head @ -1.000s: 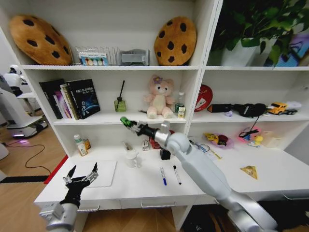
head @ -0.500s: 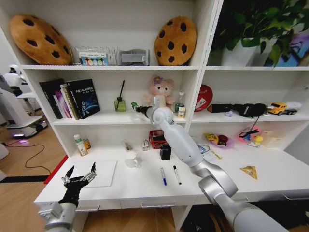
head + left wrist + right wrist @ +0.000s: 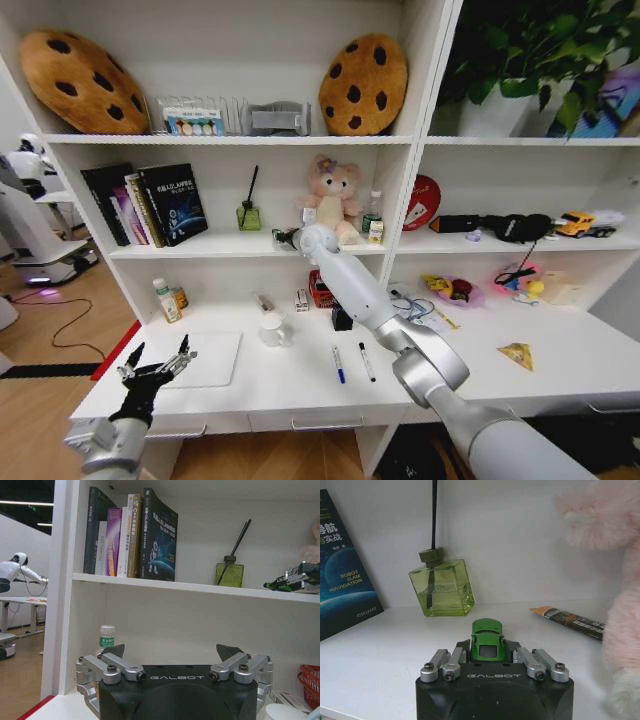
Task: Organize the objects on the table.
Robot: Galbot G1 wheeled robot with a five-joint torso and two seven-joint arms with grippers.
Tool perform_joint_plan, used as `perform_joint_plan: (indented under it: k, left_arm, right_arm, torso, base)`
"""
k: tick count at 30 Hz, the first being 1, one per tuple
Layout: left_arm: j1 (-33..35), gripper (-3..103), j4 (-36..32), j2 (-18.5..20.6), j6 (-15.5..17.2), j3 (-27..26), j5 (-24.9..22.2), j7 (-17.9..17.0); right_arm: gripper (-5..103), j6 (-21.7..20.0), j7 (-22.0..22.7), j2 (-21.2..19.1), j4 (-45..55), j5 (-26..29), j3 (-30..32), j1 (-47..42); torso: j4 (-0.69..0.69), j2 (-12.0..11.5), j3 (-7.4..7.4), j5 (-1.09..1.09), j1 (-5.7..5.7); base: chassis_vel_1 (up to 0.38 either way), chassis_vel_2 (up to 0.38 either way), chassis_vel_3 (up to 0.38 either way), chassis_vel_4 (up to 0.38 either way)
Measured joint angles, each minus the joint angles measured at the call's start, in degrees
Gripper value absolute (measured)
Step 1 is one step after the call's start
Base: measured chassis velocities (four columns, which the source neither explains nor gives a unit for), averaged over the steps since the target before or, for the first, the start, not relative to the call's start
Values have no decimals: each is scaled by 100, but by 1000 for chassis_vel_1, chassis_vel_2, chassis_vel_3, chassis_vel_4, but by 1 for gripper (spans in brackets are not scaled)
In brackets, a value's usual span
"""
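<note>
1. My left gripper (image 3: 158, 368) hung well above the near left corner of the table (image 3: 290, 385), fingers spread apart and holding nothing. In the left wrist view its fingertips (image 3: 114, 651) stood wide, facing the shelving.
2. The thin white board (image 3: 205, 358) lay flat on the table just beyond that gripper. A white-capped bottle (image 3: 165, 300) stood at the back left, by the upright panel.
3. The white mug (image 3: 272, 329) sat mid-table, and two pens (image 3: 352, 363) lay side by side nearer the front edge, right of the mug.
4. My right gripper (image 3: 284, 239) reached up to the middle shelf (image 3: 200, 246), between the green diffuser bottle (image 3: 248, 214) and the pink plush bear (image 3: 331, 198).
5. It was opening around the green toy car (image 3: 487, 639); the right wrist view showed the car between the fingers just above the shelf board, nose toward the diffuser bottle. A wrapped snack bar (image 3: 572, 620) lay on the shelf beside the bear.
</note>
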Motion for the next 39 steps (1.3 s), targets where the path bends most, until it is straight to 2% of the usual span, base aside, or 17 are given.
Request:
perform_joint_plan:
  k: [3, 9, 10, 12, 13, 15, 16, 18, 20, 22, 23, 27, 29, 30, 33, 35, 39]
  left_arm:
    - [36, 100, 3, -1, -8, -85, -58, 35]
    - [17, 100, 53, 19, -9, -230, -188, 82]
    - [17, 100, 53, 19, -9, -230, -188, 82]
    - [14, 100, 60, -2, -9, -228, -202, 86]
    - [14, 100, 60, -2, -9, -228, -202, 86]
    - [29, 100, 65, -28, -13, -212, -206, 101]
    - [29, 100, 65, -28, -13, -212, -206, 101]
    - [40, 100, 76, -48, -23, -200, -205, 114]
    - [60, 100, 79, -65, -40, -189, -195, 117]
    - [71, 100, 79, -68, -46, -183, -191, 118]
    - [100, 100, 79, -74, -61, -165, -171, 124]
    - [134, 100, 74, -83, -67, -144, -149, 129]
    - [140, 100, 72, -73, -69, -99, -93, 129]
    - [140, 100, 72, -73, -69, -99, -93, 129]
    - [89, 100, 96, -49, -69, 46, 32, 111]
    - [80, 100, 103, -50, -70, 80, 66, 107]
    - [71, 100, 173, -91, -129, 303, 294, 88]
  right_arm:
    - [40, 18, -103, -18, 105, -131, -9, -68]
    - [68, 86, -80, -365, 835, -338, -71, -224]
    - [68, 86, -80, -365, 835, -338, -71, -224]
    - [79, 135, 31, -683, 1514, -433, -119, -393]
    - [79, 135, 31, -683, 1514, -433, -119, -393]
    - [90, 104, 322, -1123, 2554, -251, -176, -695]
    - [90, 104, 322, -1123, 2554, -251, -176, -695]
    - [98, 32, 837, -1506, 3669, 211, -202, -1080]
    - [100, -7, 1200, -1871, 4508, 494, -168, -1665]
    - [100, -11, 1250, -1955, 4664, 516, -140, -1841]
    - [100, -14, 1446, -2287, 5146, 541, 26, -2502]
    - [100, 11, 1471, -2719, 5518, 383, 448, -3386]
    - [100, 131, 1173, -3021, 5641, -31, 1009, -4613]
    - [100, 131, 1173, -3021, 5641, -31, 1009, -4613]
    - [100, 400, 676, -2996, 5519, -562, 1489, -5616]
    - [100, 469, 613, -2950, 5481, -683, 1535, -5724]
    - [100, 706, 482, -2536, 5280, -1268, 1682, -6161]
  torso:
    - [3, 0, 1, 1, 0]
    - [3, -1, 2, 0, 0]
    - [3, -1, 2, 0, 0]
    - [1, 0, 1, 1, 0]
    - [1, 0, 1, 1, 0]
    - [0, 0, 1, 2, 0]
    - [0, 0, 1, 2, 0]
    - [0, 0, 0, 2, 0]
    - [3, 1, 0, 1, -1]
    - [3, 0, 0, 2, -1]
    - [1, 0, 0, 3, -1]
    - [1, 0, -1, 2, -1]
    - [-2, 0, 0, 4, -1]
    - [-2, 0, 0, 4, -1]
    - [-2, 1, 0, 1, -2]
    - [0, 1, 0, 1, -2]
    - [3, 1, 0, 0, -1]
  base:
    - [0, 0, 0, 0]
    - [0, 0, 0, 0]
    - [0, 0, 0, 0]
    - [0, 0, 0, 0]
    - [0, 0, 0, 0]
    - [0, 0, 0, 0]
    - [0, 0, 0, 0]
    - [0, 0, 0, 0]
    - [0, 0, 0, 0]
    - [0, 0, 0, 0]
    - [0, 0, 0, 0]
    - [0, 0, 0, 0]
    - [0, 0, 0, 0]
    - [0, 0, 0, 0]
    - [0, 0, 0, 0]
    - [0, 0, 0, 0]
    - [0, 0, 0, 0]
